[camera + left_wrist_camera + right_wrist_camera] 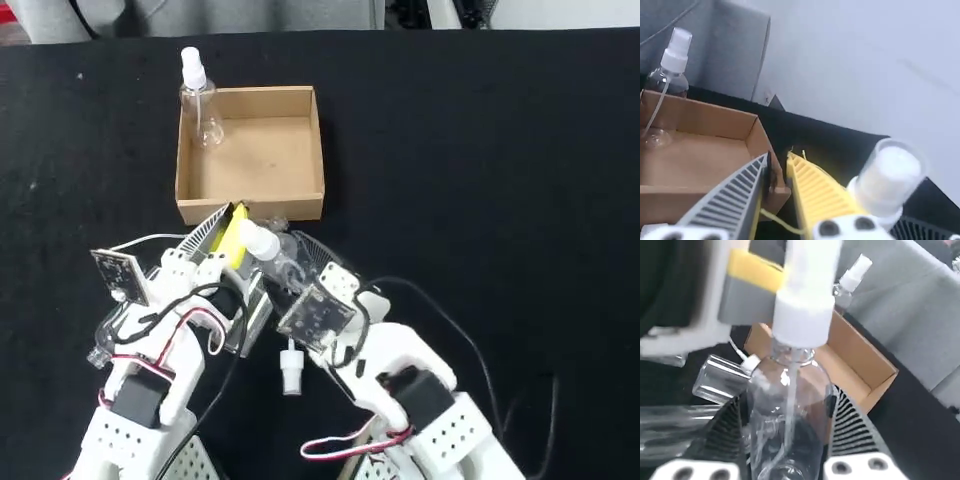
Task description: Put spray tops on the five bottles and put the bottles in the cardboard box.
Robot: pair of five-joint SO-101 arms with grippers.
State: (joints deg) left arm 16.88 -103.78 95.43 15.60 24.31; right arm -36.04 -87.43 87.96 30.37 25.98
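Note:
My right gripper (790, 422) is shut on a clear bottle (790, 385), held upright with a white spray top (805, 305) on its neck. In the high view this bottle (283, 262) hangs just in front of the cardboard box (300, 200). My left gripper (777, 159) is beside it, its grey and yellow fingers slightly open with nothing between them. The spray top (887, 175) lies just outside the yellow finger (815, 192). Another capped bottle (200, 105) leans at the box's far left corner.
A loose spray top (291, 370) lies on the black table between the two arms. Uncapped clear bottles (240, 330) lie under the left arm; two lying bottles are in the right wrist view. The table (480, 180) to the box's right is bare.

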